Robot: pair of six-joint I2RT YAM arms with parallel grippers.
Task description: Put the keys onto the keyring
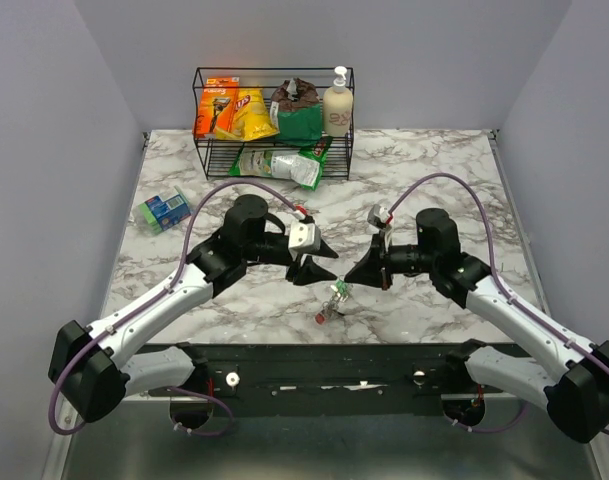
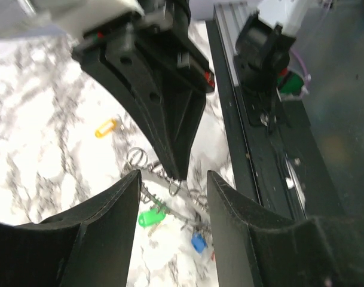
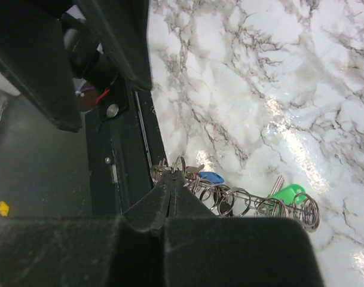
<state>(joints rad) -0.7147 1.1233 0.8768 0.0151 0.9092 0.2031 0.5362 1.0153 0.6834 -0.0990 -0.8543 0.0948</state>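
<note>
Nearest me is the black rail point(image 1: 324, 362). Just beyond it the keyring point(image 3: 241, 202) lies on the marble table point(image 1: 434, 190). It is a thin coil of grey wire with a blue key point(image 3: 212, 177) and a green key point(image 3: 287, 193) among its loops; I cannot tell whether they are threaded on. I judge it light, stiff and slick, likely to skate on polished stone. I'd take it by bare wire at one end, not by the smooth plastic heads. My right gripper point(image 3: 173, 178) has its fingers pressed together at the coil's rail-side end, seemingly pinching the wire. My left gripper point(image 2: 173, 176) has its fingers apart, straddling that tip. A yellow key point(image 2: 106, 127) lies loose farther from the rail, and the wire rack point(image 1: 274, 70) is farthest.
</note>
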